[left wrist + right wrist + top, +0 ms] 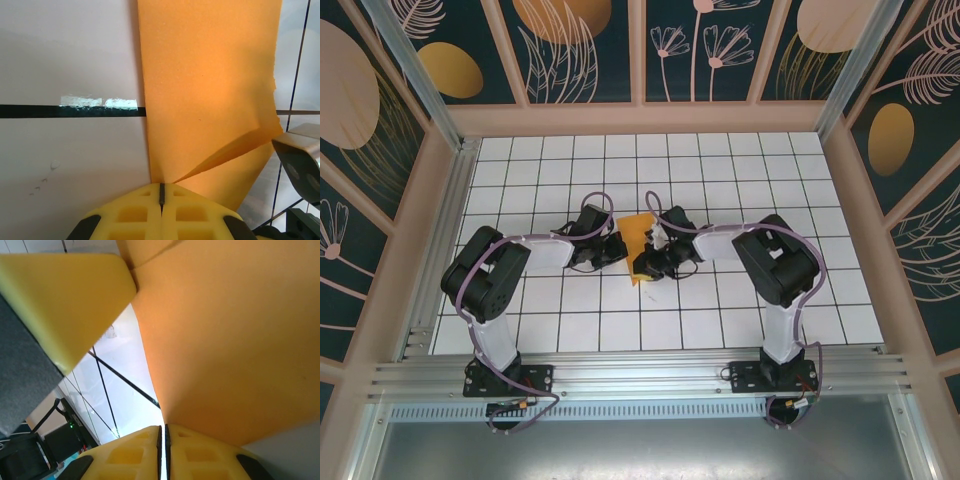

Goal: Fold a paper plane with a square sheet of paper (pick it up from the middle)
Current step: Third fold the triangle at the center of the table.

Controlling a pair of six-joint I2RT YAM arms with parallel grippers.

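Left hand (161, 200) closed, pinching the orange sheet (210, 75), right hand slightly open at the opposite side; likely to hold the fold taut for creasing.

A white tabletop (720, 170), ruled into square tiles by thin black lines, forms the base of a boxed enclosure. Walls rise at the back and both sides, made of dark teal panels (585, 50) with pale line-drawn leaves and flowers and orange and peach ovals, set in a pale wooden frame (640, 118). Slanting aluminium posts (415, 70) stand at the far corners. An aluminium rail (640, 375) runs along the near edge, with a dull metal sheet (640, 450) below it. The light is soft and even. In the left wrist view, a strip of clear tape (99, 102) lies along a black line.
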